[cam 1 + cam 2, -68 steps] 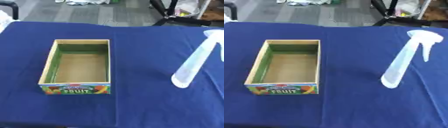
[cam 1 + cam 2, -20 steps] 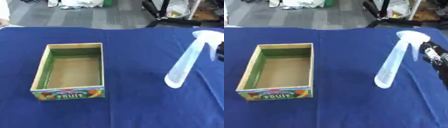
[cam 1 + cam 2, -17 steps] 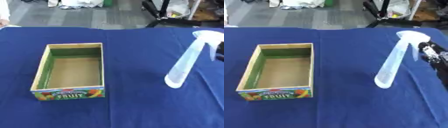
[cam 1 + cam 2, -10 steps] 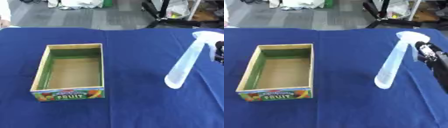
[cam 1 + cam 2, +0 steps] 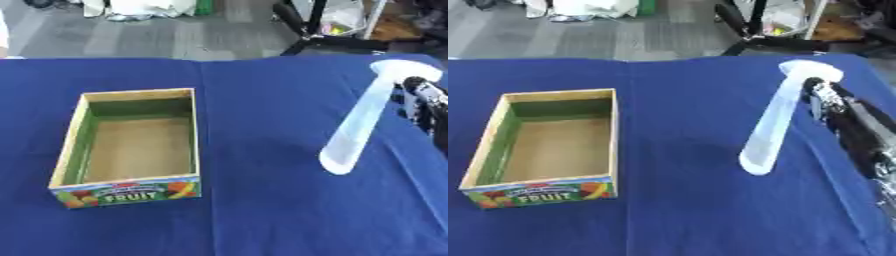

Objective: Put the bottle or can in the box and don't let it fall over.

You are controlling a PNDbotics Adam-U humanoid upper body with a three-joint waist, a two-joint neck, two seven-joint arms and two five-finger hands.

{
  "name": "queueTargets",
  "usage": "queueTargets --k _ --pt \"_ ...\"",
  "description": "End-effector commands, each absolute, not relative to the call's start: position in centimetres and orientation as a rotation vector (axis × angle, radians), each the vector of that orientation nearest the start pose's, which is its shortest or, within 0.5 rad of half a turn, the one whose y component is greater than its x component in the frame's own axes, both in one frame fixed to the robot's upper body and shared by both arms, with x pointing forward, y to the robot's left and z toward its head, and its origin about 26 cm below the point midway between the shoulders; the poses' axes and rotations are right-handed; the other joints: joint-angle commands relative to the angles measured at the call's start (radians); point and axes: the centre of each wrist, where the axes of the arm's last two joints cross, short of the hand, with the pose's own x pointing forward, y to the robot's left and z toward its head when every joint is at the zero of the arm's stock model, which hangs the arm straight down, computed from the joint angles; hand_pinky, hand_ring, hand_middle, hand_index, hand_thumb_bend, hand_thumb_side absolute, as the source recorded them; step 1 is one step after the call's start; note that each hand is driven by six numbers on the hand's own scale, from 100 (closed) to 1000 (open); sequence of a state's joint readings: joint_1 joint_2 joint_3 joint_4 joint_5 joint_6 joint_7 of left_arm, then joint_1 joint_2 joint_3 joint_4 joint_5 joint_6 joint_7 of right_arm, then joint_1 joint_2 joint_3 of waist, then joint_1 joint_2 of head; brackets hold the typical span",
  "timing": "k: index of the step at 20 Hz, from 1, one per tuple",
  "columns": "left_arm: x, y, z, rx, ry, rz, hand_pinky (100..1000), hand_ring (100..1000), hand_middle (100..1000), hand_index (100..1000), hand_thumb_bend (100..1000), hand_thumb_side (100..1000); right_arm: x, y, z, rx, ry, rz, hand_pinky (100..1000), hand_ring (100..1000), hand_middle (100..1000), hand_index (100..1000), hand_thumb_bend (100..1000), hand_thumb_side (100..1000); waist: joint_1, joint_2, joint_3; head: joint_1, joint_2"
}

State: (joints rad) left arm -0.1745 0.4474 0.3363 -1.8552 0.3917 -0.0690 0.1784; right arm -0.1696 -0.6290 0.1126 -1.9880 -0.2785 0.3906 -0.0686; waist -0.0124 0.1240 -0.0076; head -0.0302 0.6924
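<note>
Right hand arrived, one bottle, one box

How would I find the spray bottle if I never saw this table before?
Start at the blue tablecloth that covers the whole table, and find the wooden FRUIT box on its left side. Look across to the right side, where the robot's black right hand reaches in. The spray bottle stands by that hand: tall, pale and see-through, with a trigger head on top, while the box is low and open.

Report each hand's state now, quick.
Left hand: not in view.
Right hand: beside the spray bottle near its top; its fingers are open.
</note>
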Motion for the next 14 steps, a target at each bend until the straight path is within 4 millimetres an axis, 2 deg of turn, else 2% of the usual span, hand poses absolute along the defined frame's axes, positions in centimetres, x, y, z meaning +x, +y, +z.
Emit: queueTargets --k 1,14 --pt "28.5 38.7 19.1 0.287 -2.216 0.221 900 1000 1000 782 675 555 28.4 -29.0 18.6 -0.166 -1.681 0.456 1000 1000 1000 1000 100 933 0.002 -0.007 0.0 -0.005 -0.011" --pt "28.4 38.8 19.2 0.299 -2.222 0.218 899 1000 1000 781 674 555 28.8 -27.8 18.5 -0.215 -1.687 0.446 1000 1000 1000 1000 100 933 0.004 -0.006 -0.001 -0.005 -0.001"
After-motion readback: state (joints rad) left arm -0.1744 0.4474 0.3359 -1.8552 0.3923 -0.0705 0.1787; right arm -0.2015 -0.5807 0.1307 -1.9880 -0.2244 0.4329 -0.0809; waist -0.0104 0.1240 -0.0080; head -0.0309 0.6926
